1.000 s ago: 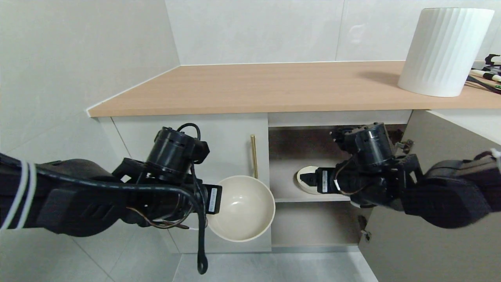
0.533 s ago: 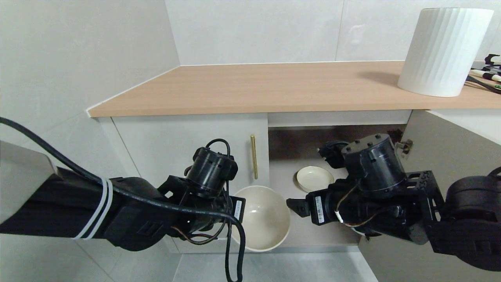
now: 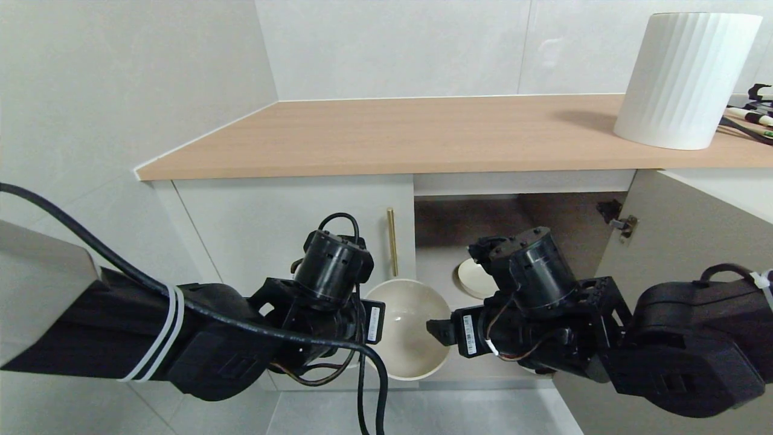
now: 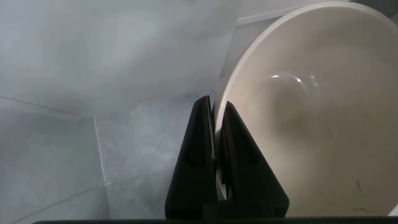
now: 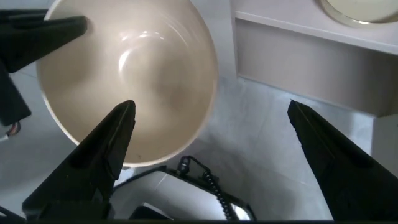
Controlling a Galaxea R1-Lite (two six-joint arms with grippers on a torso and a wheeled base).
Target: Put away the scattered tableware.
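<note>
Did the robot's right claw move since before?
Yes. The right gripper has drawn back out of the cupboard, away from the small plate inside, and now sits by the bowl.

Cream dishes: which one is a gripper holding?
The large bowl, clamped at its rim by the left gripper in front of the cabinet; the small plate lies free on the cabinet shelf.

The bowl (image 3: 407, 335) hangs before the cabinet (image 3: 272, 211) under the worktop's (image 3: 392, 136) front edge, its left rim pinched in the left gripper (image 3: 367, 323), with the right gripper (image 5: 210, 107) just to its right. Behind it, a small plate (image 3: 474, 279) lies on the shelf (image 3: 438, 266) inside. A ribbed container (image 3: 685, 78) stands near the worktop's right end.
</note>
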